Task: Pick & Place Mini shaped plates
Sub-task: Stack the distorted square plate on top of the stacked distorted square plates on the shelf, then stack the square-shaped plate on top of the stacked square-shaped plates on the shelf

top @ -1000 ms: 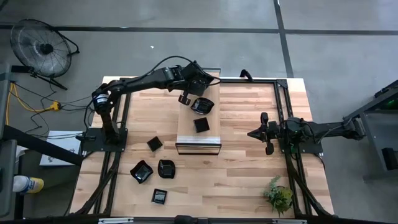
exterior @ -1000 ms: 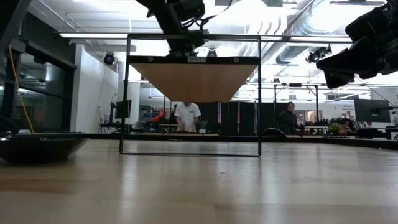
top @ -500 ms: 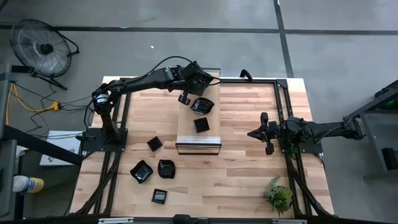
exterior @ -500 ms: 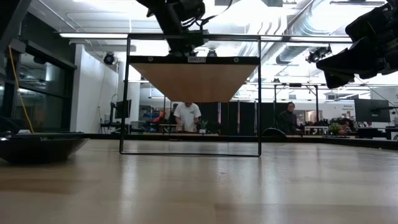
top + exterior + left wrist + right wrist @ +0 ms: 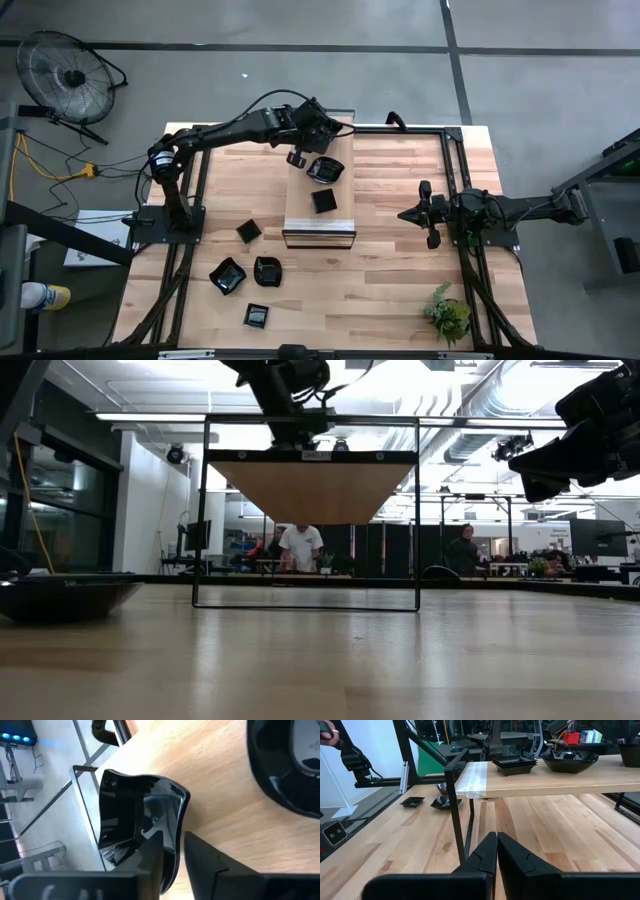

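Wooden table, raised shelf (image 5: 340, 150) in the middle: two plates (image 5: 325, 169) sit up there already, four (image 5: 249, 272) wait below. Left gripper (image 5: 172, 851) is letting go of a seventh plate (image 5: 135, 812) just over the shelf; right gripper (image 5: 497, 851) idles, closed.

Second plate (image 5: 295, 765) cut off at left wrist view's edge (shape unclear); plate being released partly hidden by fingers

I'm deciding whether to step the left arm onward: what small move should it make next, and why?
Probably finish opening the fingers and lift clear. The left gripper is letting go of the rim of a black plate that seems to rest on the raised wooden shelf beside another plate; the right gripper waits aside.
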Robot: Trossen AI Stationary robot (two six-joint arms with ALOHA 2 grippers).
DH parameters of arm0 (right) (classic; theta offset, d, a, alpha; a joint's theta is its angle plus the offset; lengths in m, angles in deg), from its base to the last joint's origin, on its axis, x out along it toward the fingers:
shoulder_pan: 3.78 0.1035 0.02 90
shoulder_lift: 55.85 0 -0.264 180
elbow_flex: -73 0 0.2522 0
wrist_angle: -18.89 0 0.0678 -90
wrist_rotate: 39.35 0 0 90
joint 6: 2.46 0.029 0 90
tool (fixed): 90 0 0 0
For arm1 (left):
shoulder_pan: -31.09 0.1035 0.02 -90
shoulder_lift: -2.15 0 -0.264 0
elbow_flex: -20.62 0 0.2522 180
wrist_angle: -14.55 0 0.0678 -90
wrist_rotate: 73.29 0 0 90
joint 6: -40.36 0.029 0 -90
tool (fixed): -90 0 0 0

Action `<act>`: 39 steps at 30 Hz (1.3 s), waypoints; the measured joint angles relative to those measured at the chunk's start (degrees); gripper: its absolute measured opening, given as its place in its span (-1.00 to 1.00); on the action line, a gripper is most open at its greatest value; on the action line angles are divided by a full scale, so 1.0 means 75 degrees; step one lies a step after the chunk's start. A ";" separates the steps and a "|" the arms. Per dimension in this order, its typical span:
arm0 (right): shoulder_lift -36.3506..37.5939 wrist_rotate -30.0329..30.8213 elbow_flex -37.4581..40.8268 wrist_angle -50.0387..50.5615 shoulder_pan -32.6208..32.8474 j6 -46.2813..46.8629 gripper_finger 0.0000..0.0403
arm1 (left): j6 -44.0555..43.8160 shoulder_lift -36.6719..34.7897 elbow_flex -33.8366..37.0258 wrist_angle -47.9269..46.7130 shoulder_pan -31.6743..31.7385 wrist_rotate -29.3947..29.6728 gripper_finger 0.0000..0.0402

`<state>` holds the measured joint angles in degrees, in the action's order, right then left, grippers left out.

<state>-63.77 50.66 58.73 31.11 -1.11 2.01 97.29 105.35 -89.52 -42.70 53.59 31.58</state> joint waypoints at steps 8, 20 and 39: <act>0.0000 0.0000 0.0000 0.0000 0.0002 0.0000 -0.97 | 0.0174 -0.0132 0.0000 -0.0057 -0.0007 0.0359 -0.43; 0.0000 0.0000 0.0000 0.0000 0.0000 0.0000 -0.98 | -0.4196 -0.2153 0.0338 -0.2975 -0.0858 0.0572 -0.43; 0.0000 -0.0002 0.0000 0.0000 0.0002 0.0000 -0.96 | -0.9639 -0.4880 0.4185 -0.3567 -0.3389 -0.0439 -0.43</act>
<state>-63.77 50.64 58.73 31.11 -1.10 2.01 25.00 68.75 -58.14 -69.45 28.17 28.28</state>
